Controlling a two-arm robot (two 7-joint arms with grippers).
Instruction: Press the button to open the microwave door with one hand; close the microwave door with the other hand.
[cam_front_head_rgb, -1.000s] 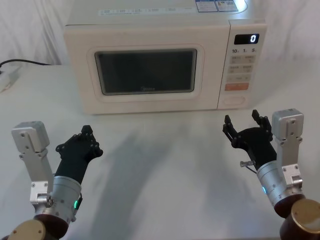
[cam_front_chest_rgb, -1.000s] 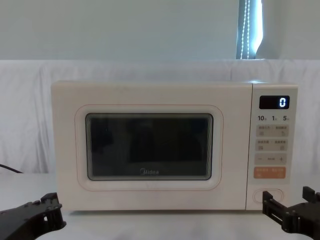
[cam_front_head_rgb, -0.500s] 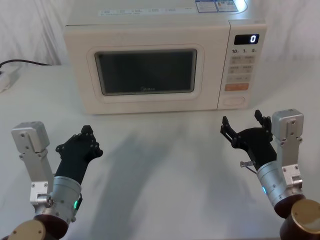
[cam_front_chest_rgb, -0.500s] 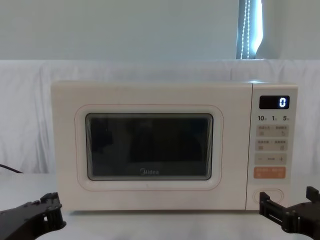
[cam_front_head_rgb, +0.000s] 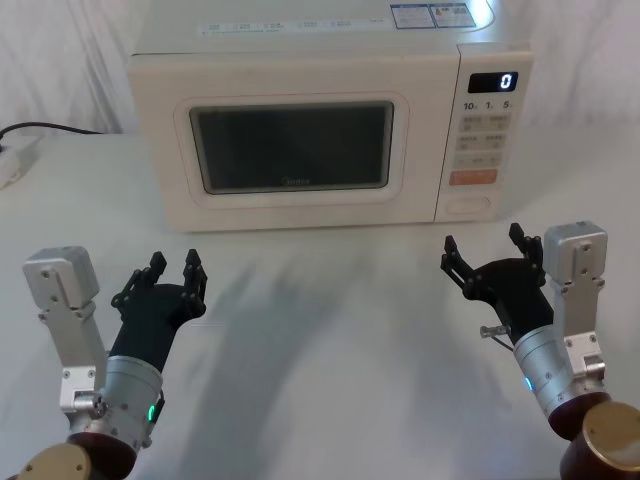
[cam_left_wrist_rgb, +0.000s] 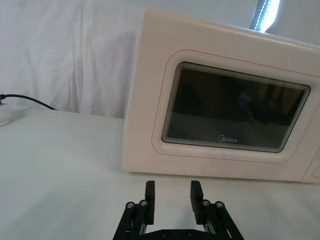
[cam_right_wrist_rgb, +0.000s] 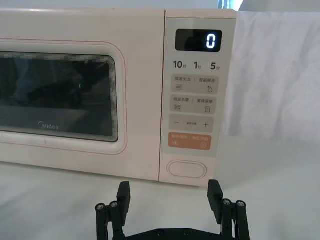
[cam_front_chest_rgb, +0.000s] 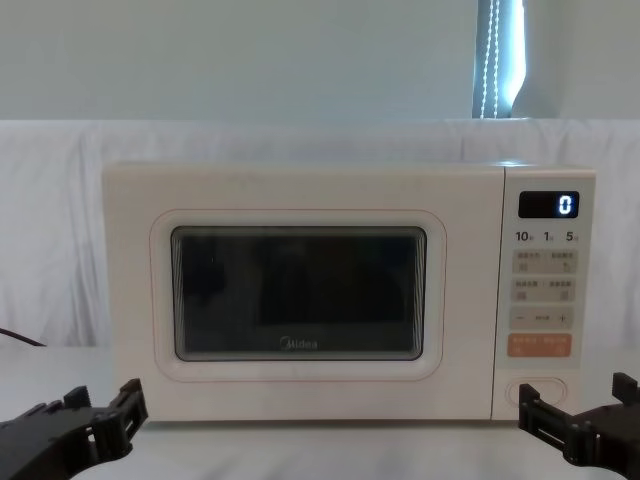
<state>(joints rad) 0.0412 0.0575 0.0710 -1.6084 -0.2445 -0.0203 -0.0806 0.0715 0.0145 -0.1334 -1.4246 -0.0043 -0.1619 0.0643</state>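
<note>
- Door-opening step: microwave door (cam_front_head_rgb: 292, 148) sat shut; I held the right gripper (cam_front_head_rgb: 487, 259) wide open, empty, short of the button (cam_front_head_rgb: 469, 203) at its 5 o'clock.
- Next, I judged, push straight forward onto it.
- Left gripper (cam_front_head_rgb: 172, 274) waited parted, empty, at the door's 7 o'clock.

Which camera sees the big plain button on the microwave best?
The right wrist view: the button sits close and head-on, just above the open right gripper. The head view shows it small, from above. The chest view shows it low on the panel, beside the gripper. In the left wrist view its edge barely peeks in.
</note>
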